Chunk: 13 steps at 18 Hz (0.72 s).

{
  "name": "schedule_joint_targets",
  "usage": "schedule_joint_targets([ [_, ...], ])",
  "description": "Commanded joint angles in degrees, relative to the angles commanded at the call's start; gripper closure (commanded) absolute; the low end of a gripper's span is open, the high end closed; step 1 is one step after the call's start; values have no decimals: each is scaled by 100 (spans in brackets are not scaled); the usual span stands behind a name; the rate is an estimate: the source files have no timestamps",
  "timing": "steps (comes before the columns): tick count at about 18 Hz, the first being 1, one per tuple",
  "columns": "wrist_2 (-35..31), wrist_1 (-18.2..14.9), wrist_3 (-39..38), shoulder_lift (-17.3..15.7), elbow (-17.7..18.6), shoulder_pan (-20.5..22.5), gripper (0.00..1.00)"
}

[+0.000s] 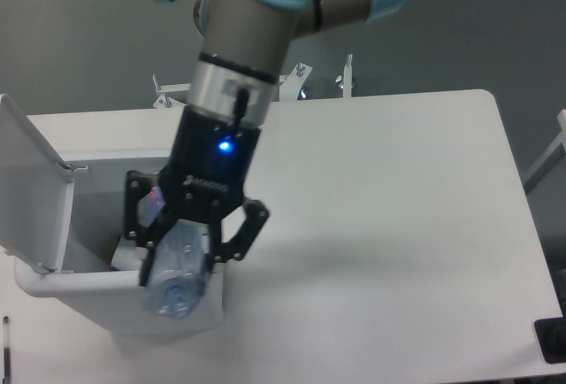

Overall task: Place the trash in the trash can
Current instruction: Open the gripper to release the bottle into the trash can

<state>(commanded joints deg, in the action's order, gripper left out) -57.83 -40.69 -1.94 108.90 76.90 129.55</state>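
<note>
Hidden or cut off: the gripper (179,256) and its black body cover the right part of the open mouth of the trash can (53,282); the left part of the inside is in sight. Only a small white patch, the crumpled wrapper (126,254), shows at the left of the gripper inside the bin; its shape cannot be made out. The bin's front right corner is behind the bottle. The arm's upper joints run off the top edge.

Bottle: the crushed clear plastic bottle (177,278) hangs over the right front part of the bin's opening, its lower end overlapping the front rim in this view. Whether it touches the rim cannot be told.

Long axis: the bottle's length runs steeply, tilted a little, upper end towards the back and up between the fingers, lower end towards the camera and slightly right. The lower end is rounded and blue-tinted; a bit of coloured label shows near the left finger. Which end carries the cap is too blurred to say.

Tool state: the two black fingers stand over half open around the bottle's upper half, one on each side, gripping it.

Lid: the flat flip lid (31,185) stands open, leaning out to the left of the bin.

Table: the white table (398,225) carries the bin at its left front.

Wrist light: a blue light (225,144) glows on the gripper body.
</note>
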Motion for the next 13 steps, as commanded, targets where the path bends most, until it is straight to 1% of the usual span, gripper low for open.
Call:
schedule_joint_targets([
  [1,0,9,35,9,-8,-26,13],
  [2,0,9,70,9,-9,-35,0],
  [8,0,9,88,-26,-70,17,0],
  [11,0,9,123,-35,-228,280,0],
  [13,-35,9,263,-158,-272,508,0],
])
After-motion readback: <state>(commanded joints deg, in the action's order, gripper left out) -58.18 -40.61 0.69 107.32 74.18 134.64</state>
